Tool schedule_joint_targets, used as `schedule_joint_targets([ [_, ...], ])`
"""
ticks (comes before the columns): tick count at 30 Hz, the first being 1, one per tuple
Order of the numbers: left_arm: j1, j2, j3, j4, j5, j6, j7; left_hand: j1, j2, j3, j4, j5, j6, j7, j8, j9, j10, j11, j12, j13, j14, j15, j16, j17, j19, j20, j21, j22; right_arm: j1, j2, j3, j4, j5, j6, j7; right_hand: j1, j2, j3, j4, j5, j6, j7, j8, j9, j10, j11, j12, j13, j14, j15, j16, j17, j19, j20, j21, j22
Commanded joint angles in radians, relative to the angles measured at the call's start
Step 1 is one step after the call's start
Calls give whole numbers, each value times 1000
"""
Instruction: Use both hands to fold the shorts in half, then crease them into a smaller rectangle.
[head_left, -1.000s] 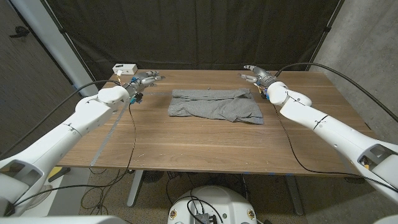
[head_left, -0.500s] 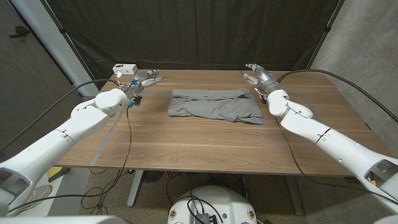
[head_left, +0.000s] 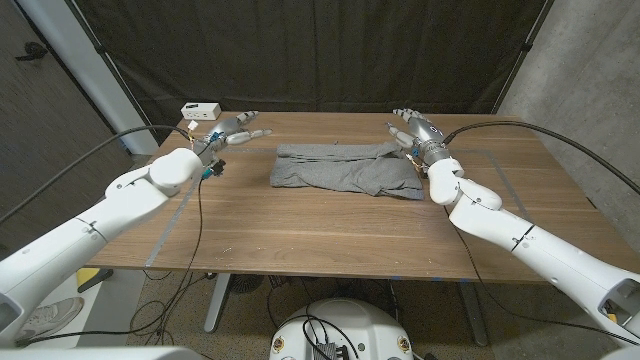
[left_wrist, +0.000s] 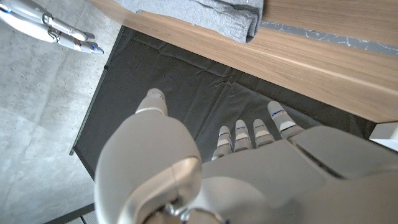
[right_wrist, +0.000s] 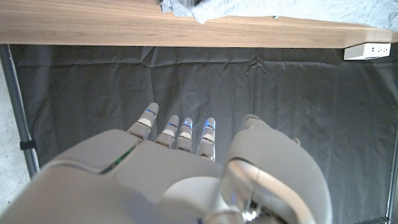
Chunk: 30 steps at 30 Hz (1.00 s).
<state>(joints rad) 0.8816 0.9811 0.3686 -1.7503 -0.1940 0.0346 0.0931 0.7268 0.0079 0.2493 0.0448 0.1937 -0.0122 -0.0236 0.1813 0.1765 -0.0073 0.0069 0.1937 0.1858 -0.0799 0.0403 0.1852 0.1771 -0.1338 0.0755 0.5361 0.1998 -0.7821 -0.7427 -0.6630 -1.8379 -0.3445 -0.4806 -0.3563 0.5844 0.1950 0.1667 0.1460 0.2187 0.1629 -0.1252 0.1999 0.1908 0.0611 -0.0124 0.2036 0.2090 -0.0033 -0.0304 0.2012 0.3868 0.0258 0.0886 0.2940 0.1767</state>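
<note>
Pre-grasp stage: both hands empty, garment flat at the far middle of the surface.

The brown wooden surface (head_left: 320, 215) carries the crumpled grey fabric shorts (head_left: 345, 170), spread left to right with the first fold apparently already made. The left hand (head_left: 232, 129) hovers near the left end, released with fingers apart, clear of the cloth. The right hand (head_left: 417, 131) hovers just beside the right end, likewise released and holding nothing. Recommended: lower both hands evenly, pinch matching edges, lift together, and keep the cloth taut to prevent bunching.
</note>
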Motion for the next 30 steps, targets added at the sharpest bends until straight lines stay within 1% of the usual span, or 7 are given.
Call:
schedule_joint_targets([
  [1,34,45,2,-59,126,7,18,5,-14,-8,-5,11,-4,-22,0,3,-10,-21,3,3,-7,-16,-3,0,15,-34,1,-1,-47,-8,-19,-45,-82,-37,-4,7,-10,25,-6,-1,12,6,0,-1,15,-1,5,-3,19,-19,1,-22,40,-73,5,1],
  [4,34,53,10,-73,174,30,26,8,-15,-9,-9,13,-6,-26,0,3,-13,-23,2,2,-8,-19,-3,-1,23,-34,2,-3,-52,-4,-27,-49,-102,-54,0,8,-9,33,-10,-2,12,10,-2,-1,19,1,6,-4,23,-19,0,-32,60,-84,9,1],
  [14,23,61,36,-99,292,82,32,34,-33,-16,-33,27,-8,-19,4,3,-7,-26,7,1,1,-13,0,-4,48,-6,3,-7,-59,9,-43,-41,-127,-72,22,9,-10,46,-15,-3,9,12,-4,0,22,-3,5,-6,28,-18,-2,-46,68,-58,6,0],
  [18,21,61,51,-112,353,113,45,58,-53,-25,-52,43,12,-23,12,3,15,-33,16,1,14,-6,3,-5,65,20,3,-10,-66,13,-40,-33,-120,-56,22,8,-10,49,-15,-4,10,10,-5,0,24,-6,4,-6,28,-18,-3,-50,64,-51,2,0],
  [19,20,60,56,-117,374,124,51,73,-60,-28,-63,54,30,-36,17,4,31,-41,21,1,25,-4,6,-5,72,26,3,-10,-68,18,-43,-28,-130,-59,7,7,-10,49,-15,-4,10,10,-5,0,23,-5,4,-6,28,-17,-3,-51,62,-49,1,0],
  [23,8,59,79,-130,446,158,53,106,-73,-34,-83,79,60,-55,24,4,59,-60,29,1,49,-6,10,-5,88,44,2,-10,-74,17,-50,-32,-141,-67,13,6,-11,52,-15,-4,10,9,-5,0,24,-6,4,-7,28,-17,-3,-54,58,-46,-2,0],
  [30,-7,45,108,-143,543,200,58,162,-92,-52,-114,129,131,-77,36,6,147,-92,52,3,93,-18,13,-5,119,63,3,-9,-84,8,-58,-38,-158,-65,20,6,-11,57,-16,-5,16,10,-3,0,34,-2,7,-7,34,-17,-1,-60,56,-42,-6,0],
])
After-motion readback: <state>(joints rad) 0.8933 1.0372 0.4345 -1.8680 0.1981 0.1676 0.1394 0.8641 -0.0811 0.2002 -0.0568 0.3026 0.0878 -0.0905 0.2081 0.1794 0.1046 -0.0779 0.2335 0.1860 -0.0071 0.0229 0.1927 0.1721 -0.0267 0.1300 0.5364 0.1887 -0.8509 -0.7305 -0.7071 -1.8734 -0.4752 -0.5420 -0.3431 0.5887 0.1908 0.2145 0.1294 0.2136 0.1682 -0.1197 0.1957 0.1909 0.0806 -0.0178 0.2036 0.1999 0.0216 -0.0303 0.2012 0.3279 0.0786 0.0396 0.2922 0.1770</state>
